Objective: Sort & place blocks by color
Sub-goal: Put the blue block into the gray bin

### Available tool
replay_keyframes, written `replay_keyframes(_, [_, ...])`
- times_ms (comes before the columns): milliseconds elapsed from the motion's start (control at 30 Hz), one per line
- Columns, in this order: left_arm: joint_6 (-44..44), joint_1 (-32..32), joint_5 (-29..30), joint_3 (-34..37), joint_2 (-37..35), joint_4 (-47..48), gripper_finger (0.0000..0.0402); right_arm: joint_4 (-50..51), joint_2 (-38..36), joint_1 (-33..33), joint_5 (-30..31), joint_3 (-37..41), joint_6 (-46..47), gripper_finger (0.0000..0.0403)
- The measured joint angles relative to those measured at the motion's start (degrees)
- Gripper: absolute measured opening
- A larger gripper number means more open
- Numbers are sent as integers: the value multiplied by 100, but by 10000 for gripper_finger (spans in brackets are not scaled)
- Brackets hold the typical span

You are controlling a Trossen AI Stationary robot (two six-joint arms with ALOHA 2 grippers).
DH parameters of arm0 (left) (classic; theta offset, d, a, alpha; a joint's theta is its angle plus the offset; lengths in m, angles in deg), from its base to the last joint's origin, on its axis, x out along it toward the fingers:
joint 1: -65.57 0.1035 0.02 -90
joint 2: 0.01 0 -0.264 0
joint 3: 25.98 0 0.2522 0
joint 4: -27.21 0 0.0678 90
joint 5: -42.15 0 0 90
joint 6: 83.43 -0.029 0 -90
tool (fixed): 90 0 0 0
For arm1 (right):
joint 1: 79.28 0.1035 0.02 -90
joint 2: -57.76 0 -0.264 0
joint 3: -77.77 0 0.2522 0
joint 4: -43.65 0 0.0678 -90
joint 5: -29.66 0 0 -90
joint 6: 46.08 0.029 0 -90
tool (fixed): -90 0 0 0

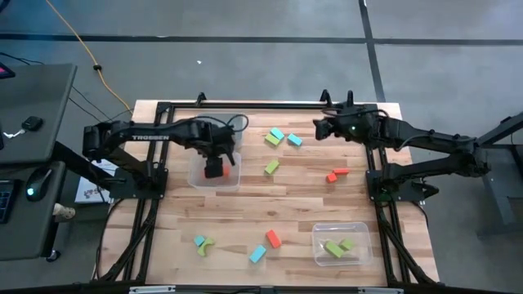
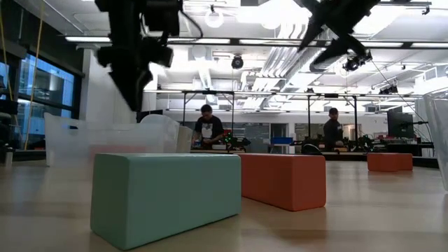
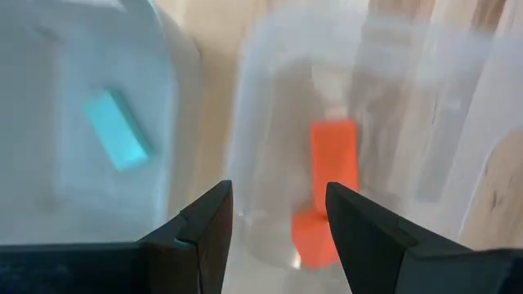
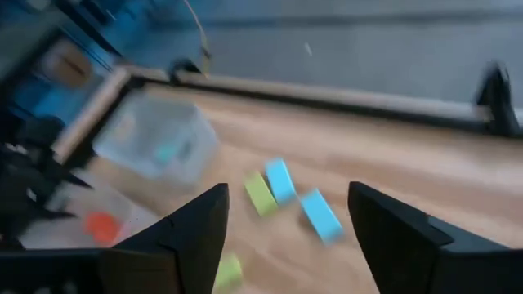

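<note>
Left gripper (image 1: 217,153) is hovering over the clear bin (image 1: 196,175) at the table's left-middle, fingers parted and empty; red-orange blocks (image 1: 216,170) are lying inside the bin beneath it. Judgement: a red drop-off is just done here. Right gripper (image 1: 320,128) is hanging near the far edge, fingers spread with nothing between them, facing the blue and green blocks (image 1: 278,136) clustered just ahead of it. Remaining loose: two red pieces (image 1: 337,174) mid-right, and a mixed group along the near edge (image 1: 263,245). Green blocks are sitting in the near-right bin (image 1: 320,233). Next move probably calls for the right arm descending squarely over one block, avoiding its neighbours.
</note>
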Motion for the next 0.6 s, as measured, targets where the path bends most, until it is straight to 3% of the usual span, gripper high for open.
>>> replay_keyframes(333, [-428,441,18,-1137,-11,-521,172,-2567,105,-501,77,-2,-1675,246])
replay_keyframes(600, [-485,860,21,-1916,-11,-771,172,-3086,449,-994,-272,-2,-2680,246])
